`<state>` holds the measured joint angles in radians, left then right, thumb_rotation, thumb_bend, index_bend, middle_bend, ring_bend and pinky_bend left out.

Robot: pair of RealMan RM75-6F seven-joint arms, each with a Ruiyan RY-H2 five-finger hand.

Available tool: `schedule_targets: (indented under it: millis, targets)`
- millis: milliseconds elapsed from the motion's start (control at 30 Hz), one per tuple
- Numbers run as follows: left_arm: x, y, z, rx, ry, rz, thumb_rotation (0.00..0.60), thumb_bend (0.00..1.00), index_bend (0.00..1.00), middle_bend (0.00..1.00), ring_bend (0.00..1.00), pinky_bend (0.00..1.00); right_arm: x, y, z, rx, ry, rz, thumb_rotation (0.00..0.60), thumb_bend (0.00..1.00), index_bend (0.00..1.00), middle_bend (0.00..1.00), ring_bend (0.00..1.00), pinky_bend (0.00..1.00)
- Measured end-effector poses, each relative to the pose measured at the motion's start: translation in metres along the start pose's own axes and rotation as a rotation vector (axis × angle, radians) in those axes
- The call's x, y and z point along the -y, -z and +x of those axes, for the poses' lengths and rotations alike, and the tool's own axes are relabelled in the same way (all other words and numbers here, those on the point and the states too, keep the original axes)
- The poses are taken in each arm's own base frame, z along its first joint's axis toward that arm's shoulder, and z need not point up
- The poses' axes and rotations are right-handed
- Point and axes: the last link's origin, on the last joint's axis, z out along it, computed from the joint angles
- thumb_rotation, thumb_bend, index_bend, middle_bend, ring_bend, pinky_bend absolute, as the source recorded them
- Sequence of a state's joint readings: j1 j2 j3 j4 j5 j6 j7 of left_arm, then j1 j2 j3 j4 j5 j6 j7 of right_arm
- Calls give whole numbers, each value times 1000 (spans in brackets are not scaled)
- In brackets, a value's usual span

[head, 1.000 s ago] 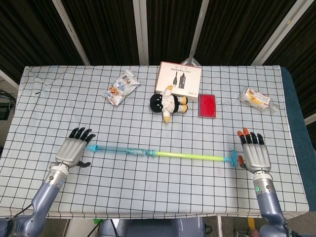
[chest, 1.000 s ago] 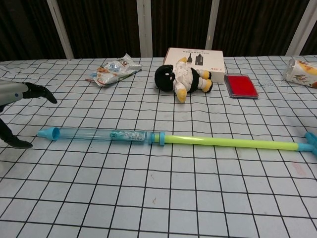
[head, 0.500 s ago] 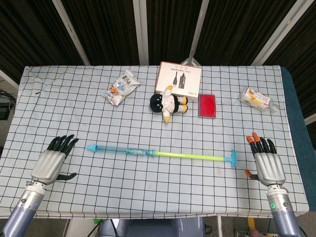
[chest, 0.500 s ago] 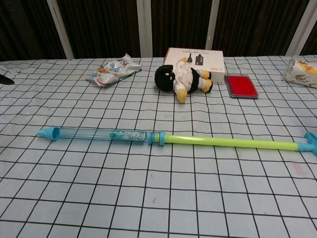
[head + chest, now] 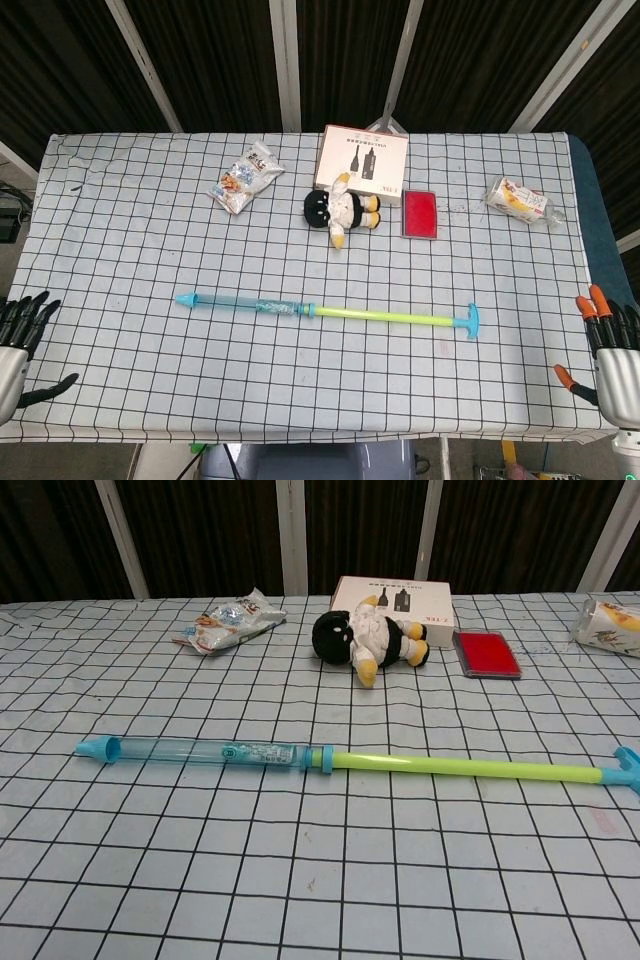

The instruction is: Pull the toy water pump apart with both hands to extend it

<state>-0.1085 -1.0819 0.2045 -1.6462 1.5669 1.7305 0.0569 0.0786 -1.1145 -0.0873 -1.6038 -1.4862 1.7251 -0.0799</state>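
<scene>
The toy water pump (image 5: 325,313) (image 5: 330,759) lies flat across the checked cloth, drawn out long: clear blue barrel (image 5: 245,303) on the left, yellow-green rod (image 5: 390,317) running right to a blue T-handle (image 5: 471,322). Nothing touches it. My left hand (image 5: 15,345) sits at the far left edge of the head view, fingers spread and empty, well off the pump's nozzle end. At the far right edge my right hand (image 5: 612,350) is also spread and empty, clear of the handle. The chest view shows neither hand.
Behind the pump sit a snack packet (image 5: 245,177), a black-and-white plush toy (image 5: 340,210), a white box (image 5: 361,159), a red flat case (image 5: 420,214) and a clear plastic bottle at the back right. The table's front edge (image 5: 320,437) runs just below the hands.
Both hands have drawn back outward and toward the front corners, away from the pump's ends. The left hand has left the chest view. The pump has stayed put, extended.
</scene>
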Motion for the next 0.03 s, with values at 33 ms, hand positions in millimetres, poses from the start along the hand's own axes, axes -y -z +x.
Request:
schedule_targets:
  millis: [33]
  targets:
    - [3,1,0,0,-4,9,600,161,5,0,0,0,-2,1,0,-6,4,8,600,203,0,0,0,0]
